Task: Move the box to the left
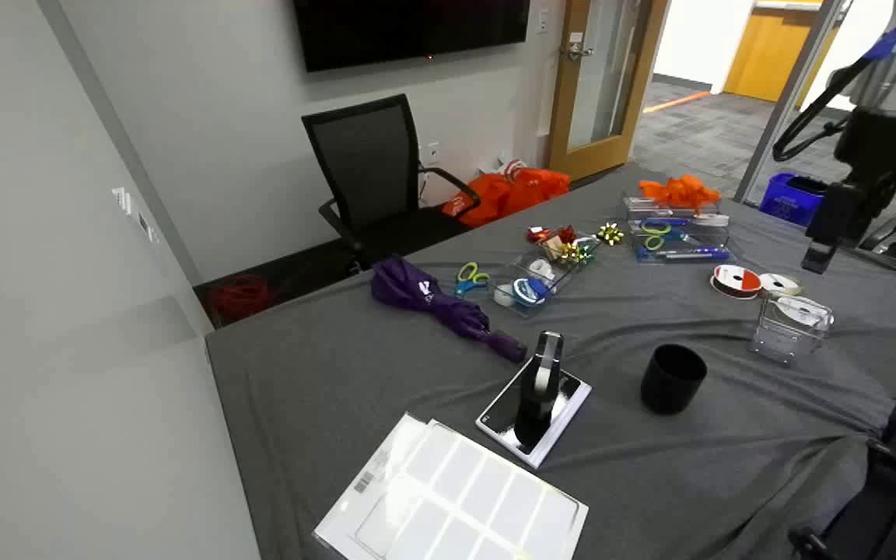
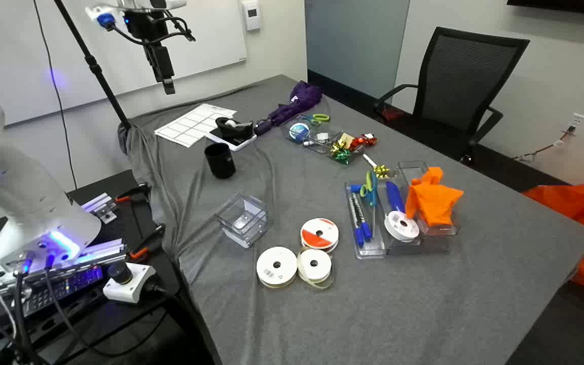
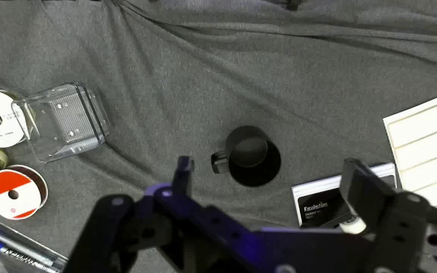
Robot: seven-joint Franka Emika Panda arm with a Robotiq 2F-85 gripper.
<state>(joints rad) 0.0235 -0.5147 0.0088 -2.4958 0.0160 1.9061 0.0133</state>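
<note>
A flat pale grey-blue square box does not show clearly in any view. A small clear plastic square container [image 2: 244,223] stands on the grey cloth near the ribbon spools. It also shows in an exterior view [image 1: 778,342] and at the left of the wrist view [image 3: 70,117]. My gripper [image 3: 269,165] is open and empty, its fingers wide apart. It hangs high above the table in both exterior views [image 1: 821,253] [image 2: 169,87]. In the wrist view the black mug [image 3: 256,155] appears between the fingers, far below them. The clear container is left of the fingers there.
A black-and-white package [image 3: 319,204] bears a black tape dispenser [image 1: 543,381]. White label sheets [image 1: 463,490] and a purple umbrella [image 1: 448,307] lie near it. Ribbon spools [image 2: 277,266] sit beside the clear container. A clear organizer [image 2: 371,248] holds pens, scissors and orange cloth.
</note>
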